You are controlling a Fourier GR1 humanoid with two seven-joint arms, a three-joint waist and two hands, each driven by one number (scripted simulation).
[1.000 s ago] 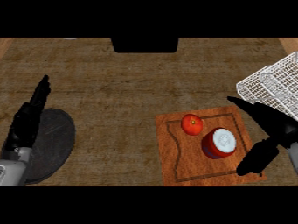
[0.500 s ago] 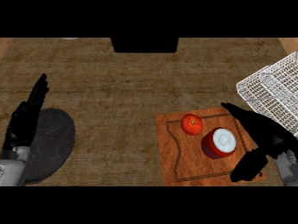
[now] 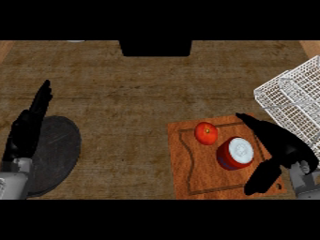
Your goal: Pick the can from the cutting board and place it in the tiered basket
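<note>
At the near right corner of the surface (image 3: 121,98), a grey forearm comes up from the lower edge and ends in the right hand (image 3: 281,149), which is spread wide over the right side of the wooden cutting board (image 3: 190,176). Its fingers (image 3: 251,123) stretch away toward the board's far right corner, while the thumb (image 3: 259,179) points down toward the board's near right corner, so the hand forms an open fork facing left. The can (image 3: 234,153), red-sided with a pale round top, stands upright on the right half of the cutting board, inside that fork and just beside the palm; whether the hand touches the can cannot be told, and nothing is curled round it. Just beyond and left of the can, a red tomato (image 3: 206,133) lies on the far part of the board, close to the can but apart from the hand. At the near left corner, the other grey forearm enters and carries the left hand (image 3: 28,130), held open with straight fingers pointing away toward the far edge, resting and holding nothing. It lies over the left rim of a dark round plate (image 3: 57,152) that sits near the left edge of the surface. Farther back on the right edge, beyond the right hand, stands the white wire tiered basket (image 3: 302,101), tilted in the view, its near corner just behind the right hand's wrist.
</note>
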